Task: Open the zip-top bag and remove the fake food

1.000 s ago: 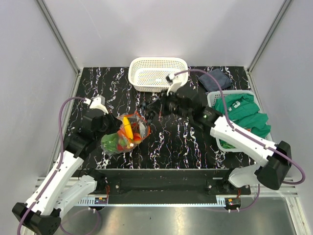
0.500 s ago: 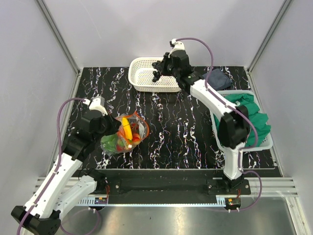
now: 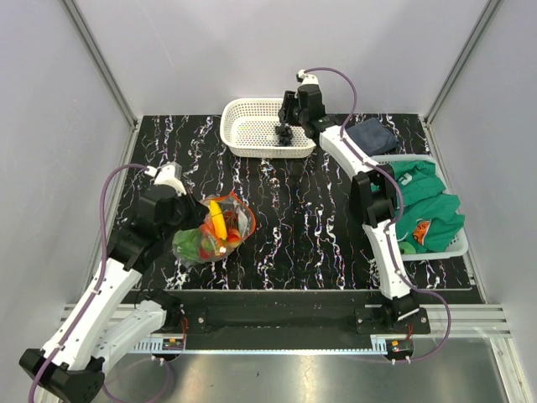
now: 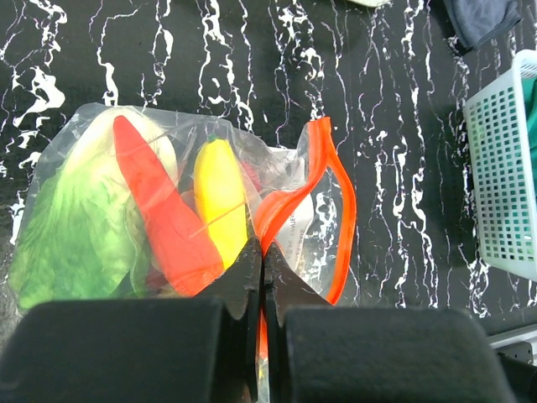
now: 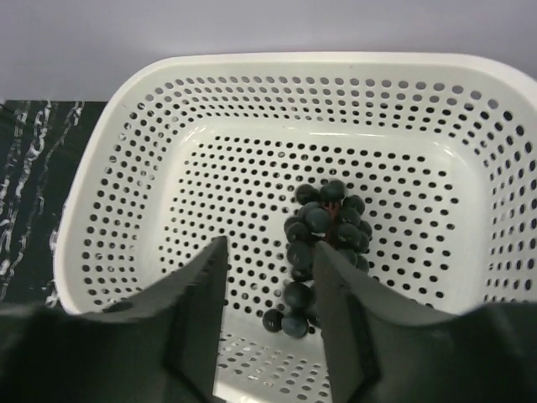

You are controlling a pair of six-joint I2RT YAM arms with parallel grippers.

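The zip-top bag point(image 3: 215, 229) lies at the left of the table, its orange zip rim point(image 4: 337, 210) gaping open. Inside it I see a yellow banana point(image 4: 220, 200), a red pepper point(image 4: 164, 214) and green lettuce point(image 4: 67, 231). My left gripper point(image 4: 264, 248) is shut on the near part of the orange rim; in the top view it point(image 3: 191, 220) is at the bag's left side. My right gripper point(image 5: 270, 248) is open above the white lattice basket point(image 5: 126, 159). A dark grape bunch point(image 5: 323, 227) lies on the basket floor under it and also shows in the top view point(image 3: 284, 133).
A second white basket point(image 3: 382, 164) holding green cloth point(image 3: 428, 201) stands at the right edge; its corner shows in the left wrist view point(image 4: 503, 185). A dark blue cloth point(image 3: 371, 134) lies behind it. Grey walls close in the table on three sides.
My right arm swung from beside the bag to the far white basket, and the grape bunch now lies in that basket. My left gripper kept its hold on the bag.
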